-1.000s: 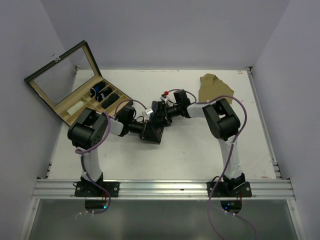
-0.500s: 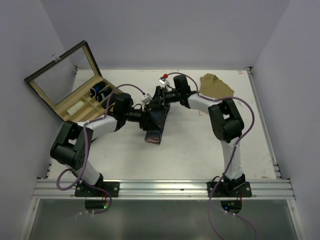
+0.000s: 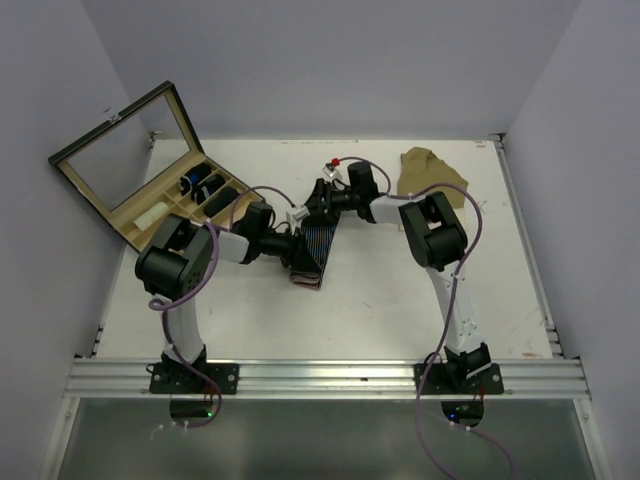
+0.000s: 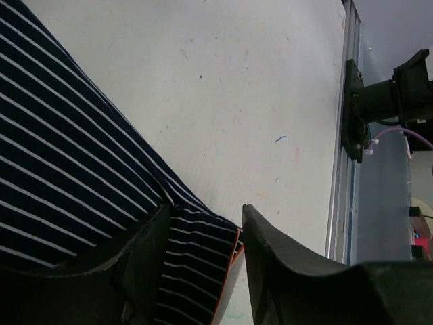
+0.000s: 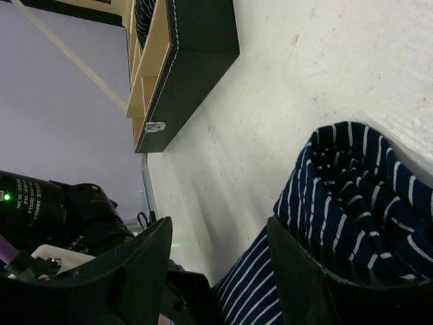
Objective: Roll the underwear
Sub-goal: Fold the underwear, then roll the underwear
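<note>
The underwear (image 3: pixel 312 250) is dark navy with thin white stripes and an orange-trimmed edge. It lies stretched in a long strip at the table's middle, between my two grippers. My left gripper (image 3: pixel 293 247) is open around its near-left side. In the left wrist view a folded edge of the underwear (image 4: pixel 61 156) sits between the fingers of the left gripper (image 4: pixel 206 210). My right gripper (image 3: pixel 322 195) is at the strip's far end. In the right wrist view the right gripper (image 5: pixel 218 223) stands part open, the underwear showing between its fingers. The underwear (image 5: pixel 352 183) bunches against one finger.
A black box (image 3: pixel 150 200) with an open glass lid stands at the back left, dark rolls (image 3: pixel 205 185) in its tan compartments. The same box (image 5: pixel 196 47) shows in the right wrist view. A tan cloth (image 3: pixel 432 172) lies at the back right. The metal rail (image 4: pixel 342 135) runs along the near edge.
The underwear stayed in about the same place on the table. The cloth stayed a strip of about the same length. The left arm swung out and came back.
</note>
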Robot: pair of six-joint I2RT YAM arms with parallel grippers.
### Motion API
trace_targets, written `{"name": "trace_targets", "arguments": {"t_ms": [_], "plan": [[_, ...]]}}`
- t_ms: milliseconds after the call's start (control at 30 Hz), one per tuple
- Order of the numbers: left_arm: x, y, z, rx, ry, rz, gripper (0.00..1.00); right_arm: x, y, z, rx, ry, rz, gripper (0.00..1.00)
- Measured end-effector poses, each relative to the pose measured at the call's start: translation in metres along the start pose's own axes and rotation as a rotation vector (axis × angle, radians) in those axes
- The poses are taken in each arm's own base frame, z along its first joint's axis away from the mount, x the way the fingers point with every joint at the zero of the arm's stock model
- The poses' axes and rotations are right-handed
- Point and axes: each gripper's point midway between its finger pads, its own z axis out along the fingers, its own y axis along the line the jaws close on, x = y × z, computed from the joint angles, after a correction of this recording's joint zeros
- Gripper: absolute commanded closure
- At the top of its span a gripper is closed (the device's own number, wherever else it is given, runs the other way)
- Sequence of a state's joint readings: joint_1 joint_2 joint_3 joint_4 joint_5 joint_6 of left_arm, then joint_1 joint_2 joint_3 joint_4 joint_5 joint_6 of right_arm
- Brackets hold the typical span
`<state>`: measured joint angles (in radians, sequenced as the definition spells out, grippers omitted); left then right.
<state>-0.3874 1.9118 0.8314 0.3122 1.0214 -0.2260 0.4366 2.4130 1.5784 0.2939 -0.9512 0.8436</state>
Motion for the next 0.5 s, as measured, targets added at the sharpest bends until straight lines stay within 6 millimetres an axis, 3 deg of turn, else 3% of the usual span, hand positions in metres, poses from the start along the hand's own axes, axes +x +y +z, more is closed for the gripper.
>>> {"name": "trace_targets", "arguments": {"t_ms": [300, 400, 433, 467, 500], "plan": [[-0.002, -0.01, -0.002, 0.015, -0.004, 0.02, 0.43, -0.005, 0.003, -0.002, 0.008, -0.016, -0.025, 0.36], [-0.014, -0.033, -0.008, 0.012, -0.004, 0.099, 0.41, -0.003, 0.011, -0.008, 0.029, 0.0, -0.04, 0.36], [-0.022, -0.045, -0.01, 0.011, -0.01, 0.146, 0.41, -0.012, 0.037, -0.018, 0.033, 0.001, -0.095, 0.36], [-0.042, -0.071, -0.015, 0.017, -0.038, 0.255, 0.41, -0.013, 0.04, -0.019, 0.031, 0.0, -0.1, 0.36], [-0.053, -0.083, -0.02, 0.007, -0.052, 0.327, 0.41, -0.017, 0.05, -0.023, 0.035, -0.007, -0.132, 0.37]]}}
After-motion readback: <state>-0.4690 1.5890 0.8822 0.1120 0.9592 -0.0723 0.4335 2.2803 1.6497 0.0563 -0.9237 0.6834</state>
